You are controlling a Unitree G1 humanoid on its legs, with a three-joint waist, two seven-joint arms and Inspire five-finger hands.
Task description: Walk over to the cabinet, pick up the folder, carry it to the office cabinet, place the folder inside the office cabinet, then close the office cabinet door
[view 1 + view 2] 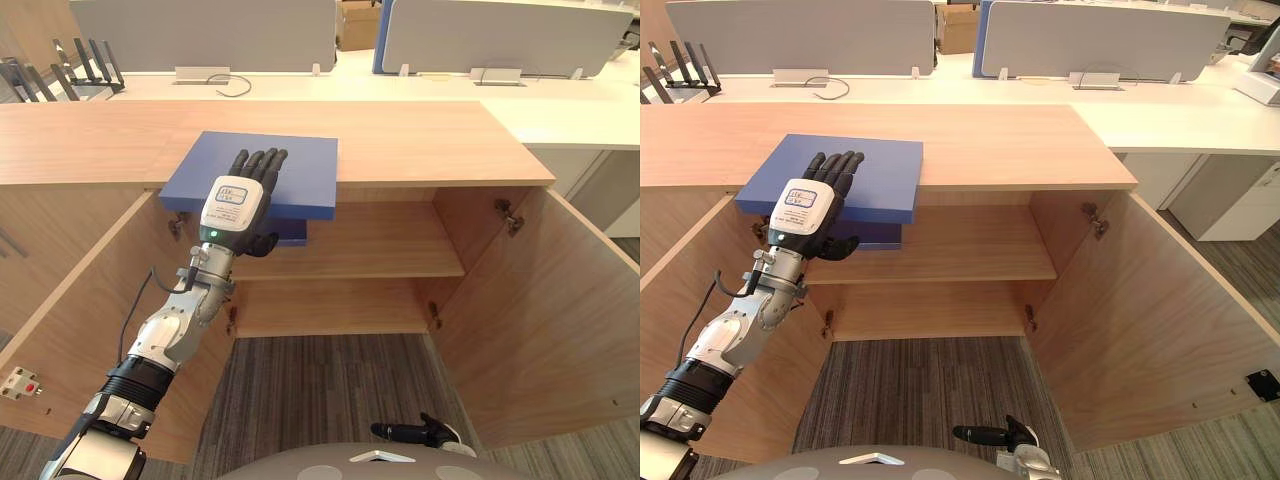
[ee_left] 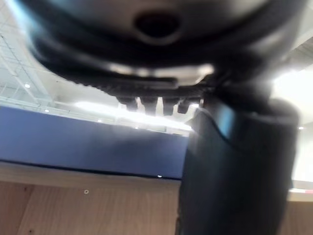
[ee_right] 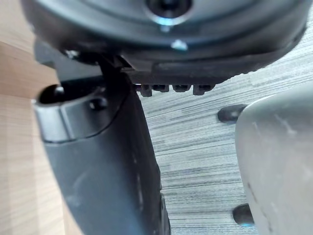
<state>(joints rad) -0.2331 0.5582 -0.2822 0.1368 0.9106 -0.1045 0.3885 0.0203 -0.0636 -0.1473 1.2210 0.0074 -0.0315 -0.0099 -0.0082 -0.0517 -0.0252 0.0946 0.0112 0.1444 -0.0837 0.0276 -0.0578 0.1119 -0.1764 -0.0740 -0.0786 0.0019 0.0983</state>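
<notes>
You see a plain mid-blue folder (image 1: 262,165), with a darker navy along its lower edge. Your left hand (image 1: 238,205) is black, with a white panel on its back and a small green light below that. The cabinet (image 1: 420,140) is pale wood with fine straight grain, inside and out. The carpet (image 1: 330,385) runs in grey and charcoal streaks. Behind, the desk (image 1: 570,115) is white, and the screens (image 1: 200,30) are light grey, one edged in blue.
</notes>
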